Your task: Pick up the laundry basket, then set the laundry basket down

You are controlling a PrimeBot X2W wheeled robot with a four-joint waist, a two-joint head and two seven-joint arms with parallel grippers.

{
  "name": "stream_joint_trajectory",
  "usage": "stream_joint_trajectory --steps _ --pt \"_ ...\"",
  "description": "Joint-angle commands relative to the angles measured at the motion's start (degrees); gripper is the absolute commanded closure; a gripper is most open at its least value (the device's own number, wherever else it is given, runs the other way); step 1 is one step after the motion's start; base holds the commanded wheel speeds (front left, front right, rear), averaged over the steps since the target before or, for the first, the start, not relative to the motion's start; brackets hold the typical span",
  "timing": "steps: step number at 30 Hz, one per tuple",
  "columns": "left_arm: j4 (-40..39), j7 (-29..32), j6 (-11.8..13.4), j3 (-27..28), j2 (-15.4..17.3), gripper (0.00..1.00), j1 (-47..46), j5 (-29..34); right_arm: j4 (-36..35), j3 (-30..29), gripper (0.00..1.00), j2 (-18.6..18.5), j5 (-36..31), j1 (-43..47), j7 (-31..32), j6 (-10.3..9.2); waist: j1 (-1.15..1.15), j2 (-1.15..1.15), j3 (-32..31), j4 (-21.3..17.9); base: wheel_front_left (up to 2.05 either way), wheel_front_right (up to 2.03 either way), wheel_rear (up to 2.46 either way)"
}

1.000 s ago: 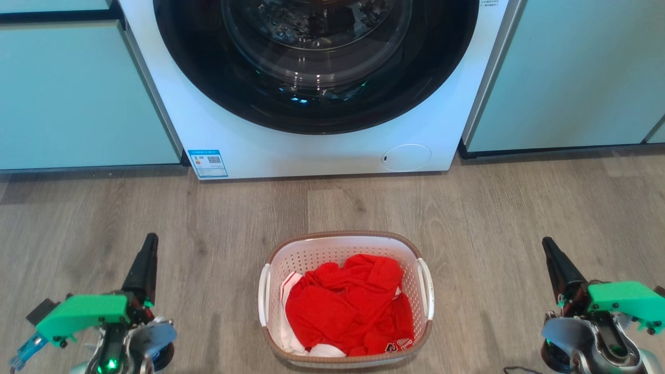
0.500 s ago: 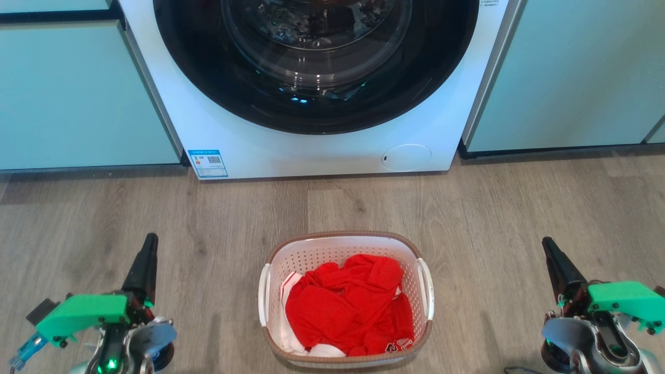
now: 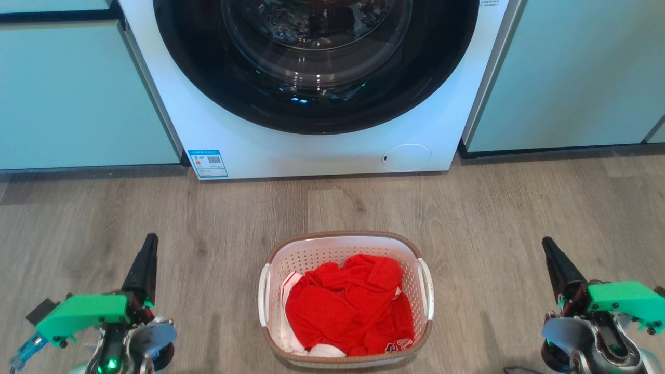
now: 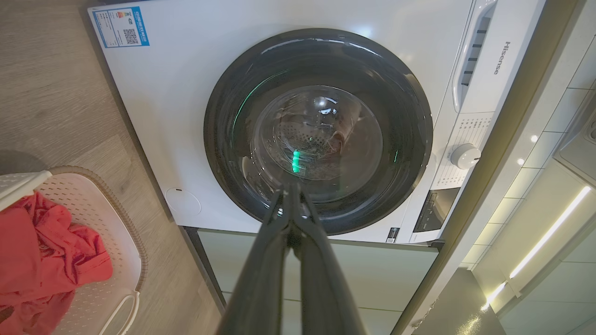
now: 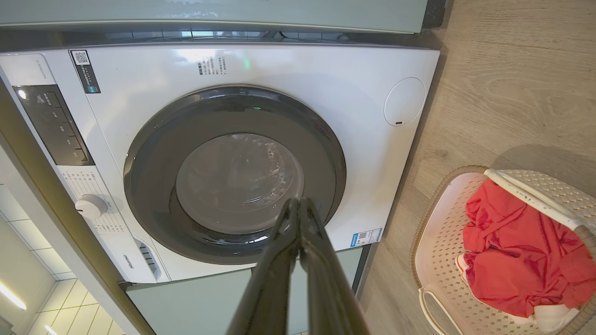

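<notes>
Two hands: left hand (image 3: pixel 149 244) and right hand (image 3: pixel 548 247), both clenched on nothing, fingers pointing away.
Basket: one laundry basket (image 3: pixel 332 248) on the floor (image 3: pixel 363 202) between them, well apart from both, neither plainly nearer.
Handles: two, left handle (image 3: pixel 263 293) and right handle (image 3: pixel 429 291), one toward each hand; long axis unclear.
Contents: red and white clothing.
Beyond: one washing machine (image 3: pixel 311 156).

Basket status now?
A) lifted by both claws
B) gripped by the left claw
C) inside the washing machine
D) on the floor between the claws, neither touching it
D: the basket sits on the floor in front of the washing machine, with the left claw and right claw off to either side, both shut.
</notes>
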Motion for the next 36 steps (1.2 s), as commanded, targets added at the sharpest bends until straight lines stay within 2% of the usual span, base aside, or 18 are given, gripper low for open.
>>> stream_joint_trajectory --steps 1,36 --pt "-1.69 0.4 -0.4 2.06 0.37 1.0 -3.31 0.5 -1.77 1.02 1.0 -0.43 -0.53 -2.77 0.42 0.41 0.0 0.0 0.0 0.0 0.0 0.0 0.0" --pt "-1.69 0.4 -0.4 2.06 0.37 1.0 -3.31 0.5 -1.77 1.02 1.0 -0.43 -0.53 -2.77 0.42 0.41 0.0 0.0 0.0 0.0 0.0 0.0 0.0"
